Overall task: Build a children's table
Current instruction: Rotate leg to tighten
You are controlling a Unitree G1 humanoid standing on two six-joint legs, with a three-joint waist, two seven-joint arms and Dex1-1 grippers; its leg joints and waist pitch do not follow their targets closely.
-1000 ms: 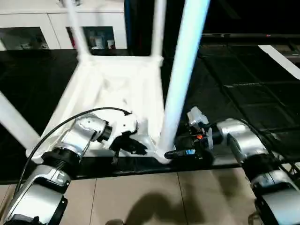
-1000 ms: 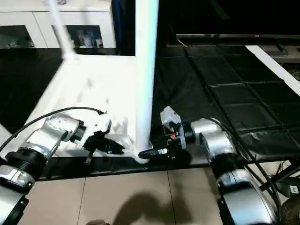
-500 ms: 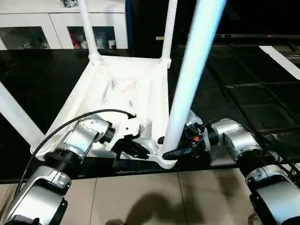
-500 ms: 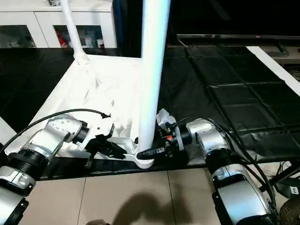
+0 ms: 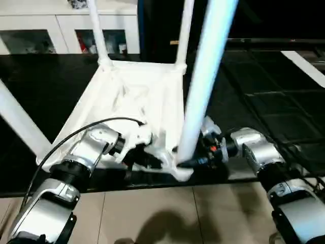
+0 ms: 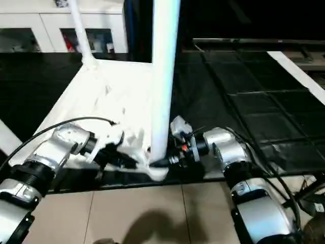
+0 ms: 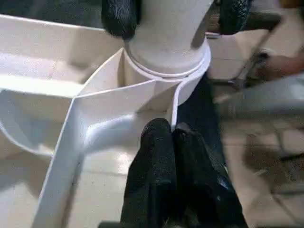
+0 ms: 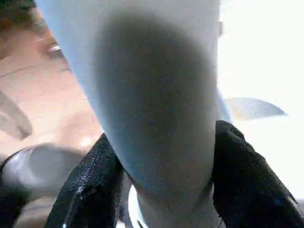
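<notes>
- The all-white plastic children's table (image 5: 137,96) is lying upside down on the black mat-covered work surface (image 5: 264,96), its ribbed underside facing up and its long tapered tubular legs rising from the round corner sockets.
- The step in hand looks like seating the near leg (image 5: 203,81) in the corner socket (image 7: 166,66) closest to the robot, the one on its right side; the leg's base is already sitting inside that socket's collar.
- The right gripper (image 8: 156,190) is grasping this leg low down, one black finger (image 8: 88,190) pressing on each side of the tube just above the socket.
- The left gripper (image 7: 171,137) is nearly closed, its fingertips pinching the thin white outer wall of the tabletop's rim just beside the socket; it appears to be steadying that corner.
- Two far legs (image 5: 96,30) are standing in the back corners, and another white leg (image 5: 18,124) is slanting off at the robot's left, so the build seems close to finished.
- The next move is probably calling for the right gripper to press or twist the leg fully home while the left is bracing the corner against sliding.
- Whether the leg is locked in, I cannot tell.
- A white cabinet with glass doors (image 5: 61,35) is standing behind the table.
</notes>
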